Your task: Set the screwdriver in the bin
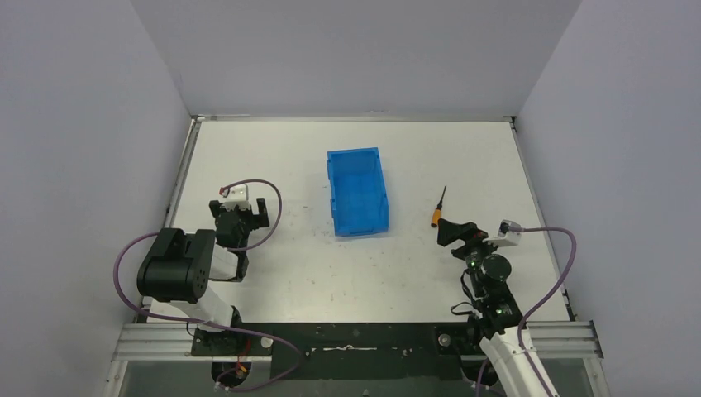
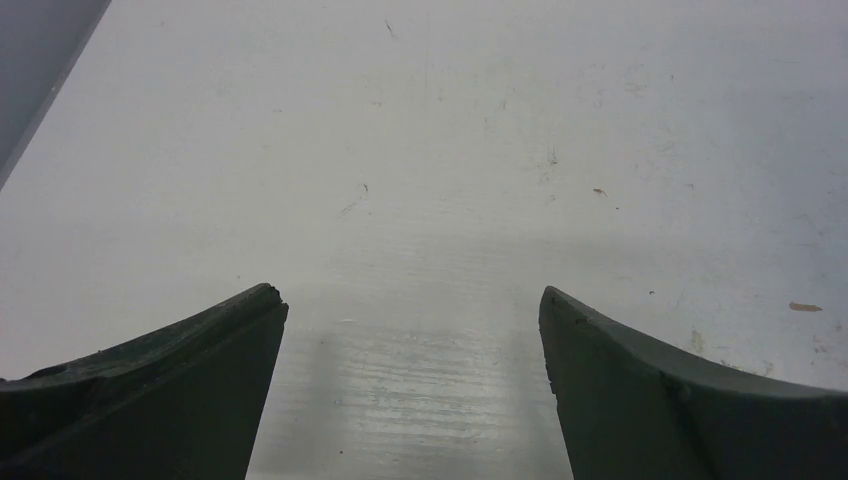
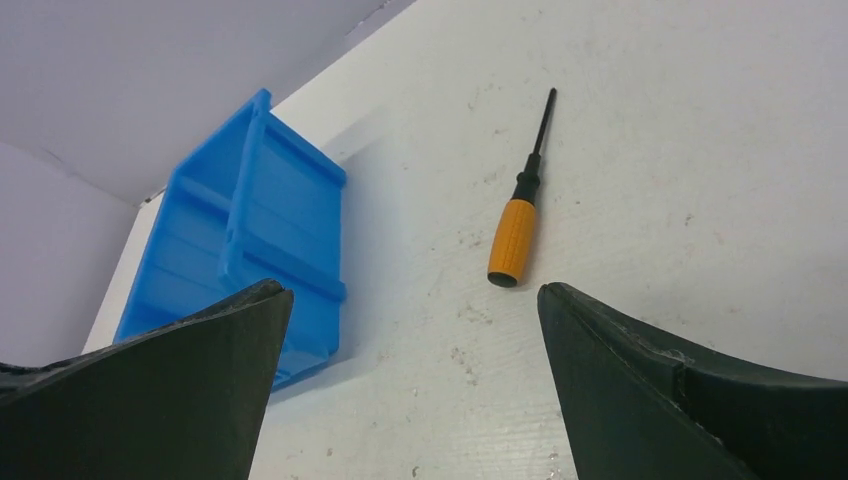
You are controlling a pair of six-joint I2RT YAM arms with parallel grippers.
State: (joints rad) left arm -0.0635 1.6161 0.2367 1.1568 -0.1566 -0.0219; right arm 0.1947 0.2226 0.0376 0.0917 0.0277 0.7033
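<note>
R wrist cam: screwdriver + bin beyond spread R hand, L wrist cam: spread L hand, table

I log one screwdriver: short orange handle, thin black shaft, lying flat on the table, tip toward the far edge. One blue rectangular bin: upright, open top, left of the screwdriver, well apart.

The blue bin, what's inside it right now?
From above, the bin shows only its bare blue floor. The screwdriver lies on the table to its right. The strip of floor behind the near wall is hidden.
</note>
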